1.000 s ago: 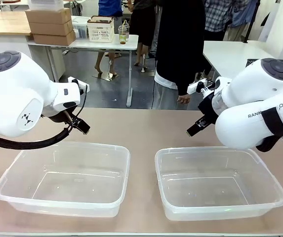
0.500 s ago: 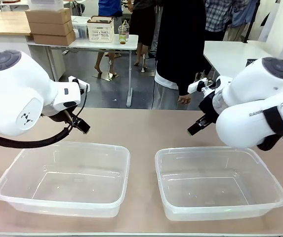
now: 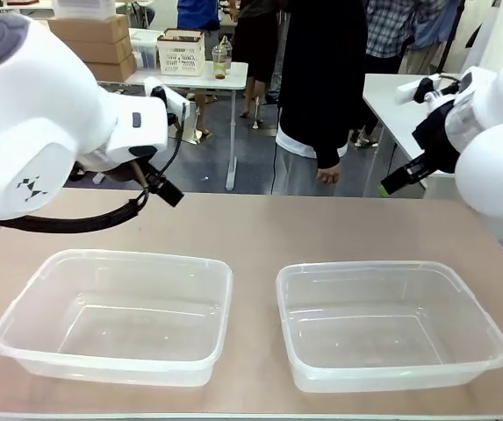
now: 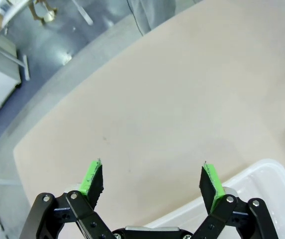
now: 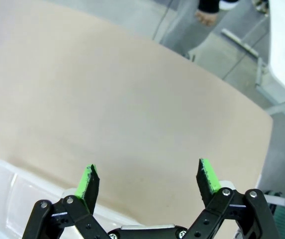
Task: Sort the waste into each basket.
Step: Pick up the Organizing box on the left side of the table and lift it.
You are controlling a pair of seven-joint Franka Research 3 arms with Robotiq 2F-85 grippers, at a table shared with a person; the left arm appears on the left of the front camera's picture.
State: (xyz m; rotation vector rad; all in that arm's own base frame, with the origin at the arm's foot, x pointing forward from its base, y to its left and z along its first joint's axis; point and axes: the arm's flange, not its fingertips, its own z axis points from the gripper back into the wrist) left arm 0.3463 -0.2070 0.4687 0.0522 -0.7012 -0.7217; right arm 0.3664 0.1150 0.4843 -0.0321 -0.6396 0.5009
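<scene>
Two empty tubs, two empty-handed arms, and no waste anywhere on the table.

The left gripper (image 4: 152,180) and right gripper (image 5: 146,180) both hang released, jaws spread wide, holding nothing, above the far side of the left tub (image 3: 23,307) and right tub (image 3: 488,329). No cans or bottles show on the work table. My worry: a person's hand (image 3: 326,175) hovers by the far edge, and an arm swinging out could meet it.
</scene>
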